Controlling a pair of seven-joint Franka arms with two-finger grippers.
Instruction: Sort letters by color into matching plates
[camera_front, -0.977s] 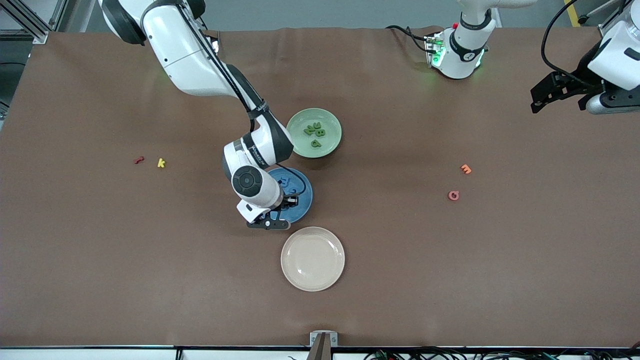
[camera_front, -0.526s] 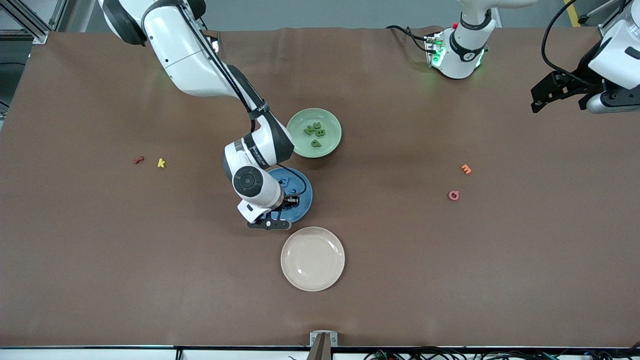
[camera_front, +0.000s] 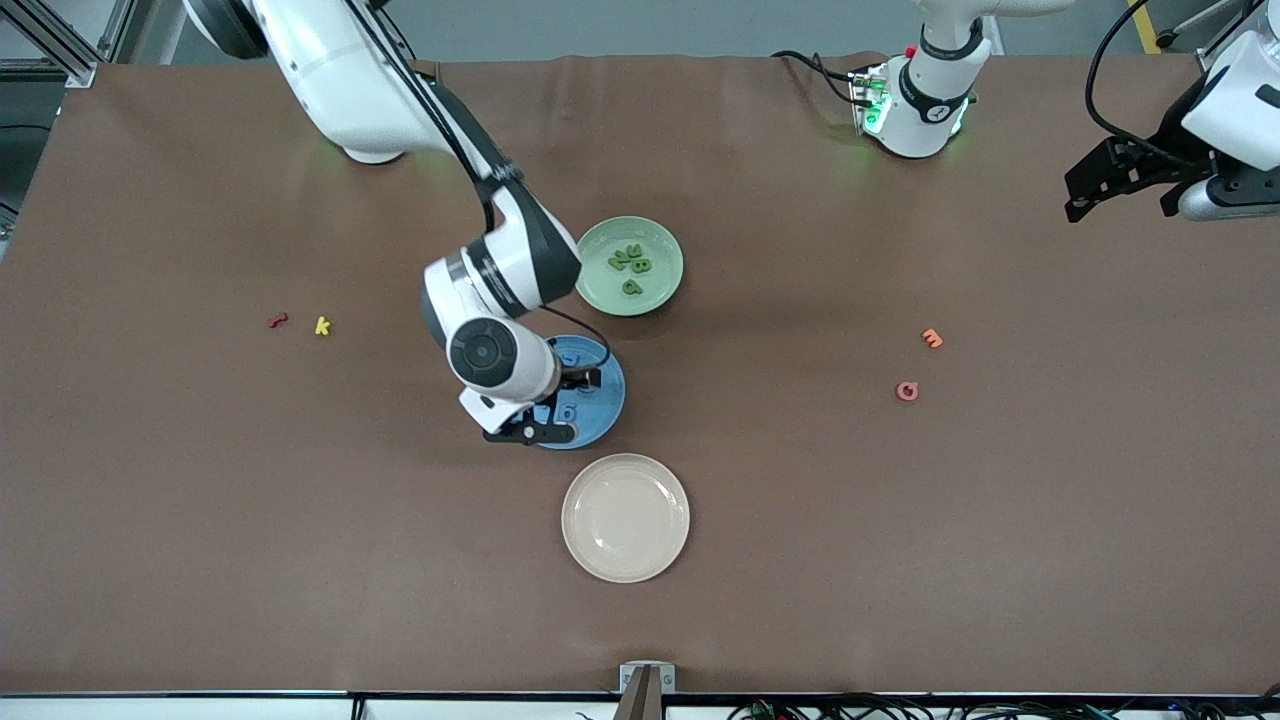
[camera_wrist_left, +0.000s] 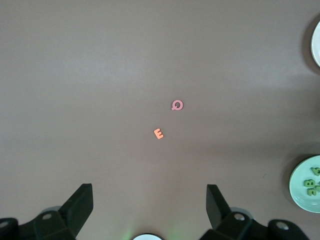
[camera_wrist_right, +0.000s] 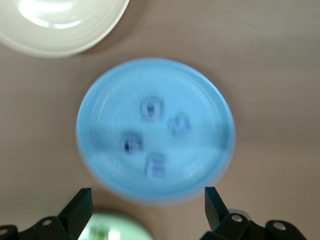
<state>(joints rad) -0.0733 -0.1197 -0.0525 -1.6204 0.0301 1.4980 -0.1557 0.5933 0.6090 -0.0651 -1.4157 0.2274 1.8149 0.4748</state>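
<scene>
Mid-frame, our right gripper (camera_front: 553, 405) hangs open over the blue plate (camera_front: 603, 402) holding four blue letters (camera_wrist_right: 154, 134). Upper right, our left gripper (camera_front: 1128, 185) waits open. Cream plate (camera_front: 626, 517) sits below.

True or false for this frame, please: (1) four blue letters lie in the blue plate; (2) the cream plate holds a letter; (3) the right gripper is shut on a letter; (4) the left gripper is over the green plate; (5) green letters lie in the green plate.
1. True: four blue letters lie in the blue plate.
2. False: the cream plate holds nothing.
3. False: the right gripper is open over the blue plate, holding nothing.
4. False: the left gripper, open, waits at the left arm's end of the table.
5. True: green letters lie in the green plate.
</scene>
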